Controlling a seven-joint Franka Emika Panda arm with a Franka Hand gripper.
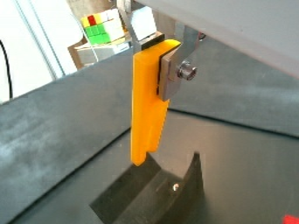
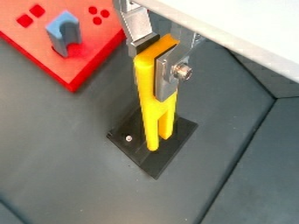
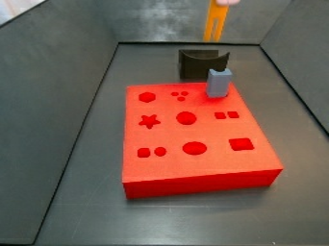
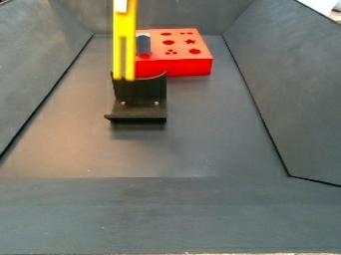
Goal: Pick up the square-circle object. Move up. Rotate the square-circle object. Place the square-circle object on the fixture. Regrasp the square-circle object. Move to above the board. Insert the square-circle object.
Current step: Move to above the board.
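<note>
The gripper (image 2: 163, 54) hangs above the dark floor of the bin, its flat silver fingers (image 2: 177, 70) closed on the upper end of the slim yellow bar with an orange-tinted side, the square-circle object (image 2: 153, 105), which hangs upright from them with its free end pointing down. In a wrist view the bar's orange face (image 1: 149, 105) fills the middle of the picture, with a silver finger plate and its screw (image 1: 177, 70) pressed against its upper part, and under the bar's lower end lies the base plate of the fixture (image 1: 146, 197), a dark bracket with a small pale screw head in it. The wrist view that looks the opposite way shows the yellow side and a forked lower end, two short prongs hanging over the black base plate (image 2: 155, 157); whether the prongs touch it I cannot tell. That same view also takes in a corner of the board (image 2: 47, 52), a large flat red slab with darker shape cutouts, and a pale blue-grey block (image 2: 61, 33) standing upright on it. In a side view only the bar's lower part (image 3: 215, 19) shows at the top edge, above the small black fixture (image 3: 201, 63) behind the board (image 3: 193, 144), with the blue-grey block (image 3: 218, 82) at the board's far edge. A side view from the opposite end shows the bar (image 4: 123, 45) upright over the fixture (image 4: 138, 98), the red board (image 4: 180, 52) beyond it
</note>
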